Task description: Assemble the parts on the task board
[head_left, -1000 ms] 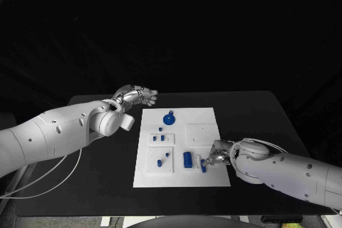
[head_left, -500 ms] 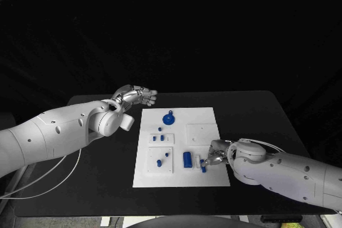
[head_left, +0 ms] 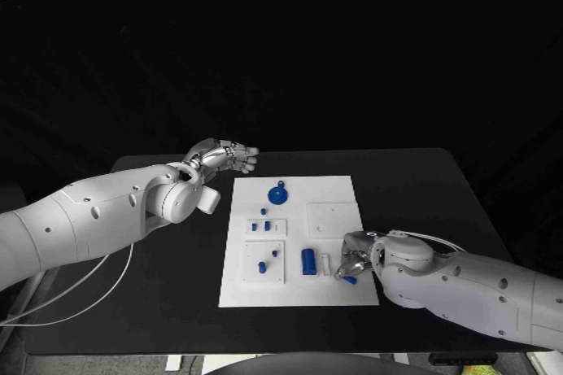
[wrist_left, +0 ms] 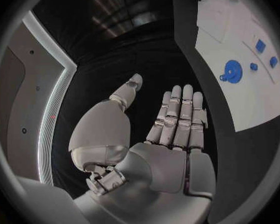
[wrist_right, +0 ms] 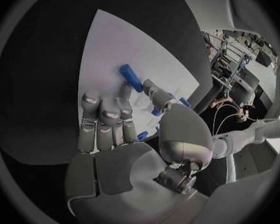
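The white task board [head_left: 340, 228] lies mid-table. On it are a round blue part [head_left: 278, 196], a long blue block [head_left: 308, 261] and small blue pieces [head_left: 260, 226]. My right hand [head_left: 355, 257] is over the board's near right corner, pinching one end of a short blue peg [head_left: 350, 280] between thumb and a finger. The right wrist view shows the peg [wrist_right: 130, 77] sticking out past the fingertips [wrist_right: 124, 90] above the board [wrist_right: 109, 50]. My left hand [head_left: 223, 157] hovers beyond the board's far left corner, fingers straight and apart [wrist_left: 177, 119], holding nothing.
A raised white square [head_left: 331, 218] sits on the board's right half and slotted white blocks [head_left: 265, 263] on its left half. The left wrist view shows the board [wrist_left: 239, 99] with the round blue part [wrist_left: 232, 70]. Black tabletop [head_left: 422, 196] surrounds the board.
The right hand is still at the blue peg, and the peg has shifted from beside the long block toward the board's near right corner. The left hand has not moved.
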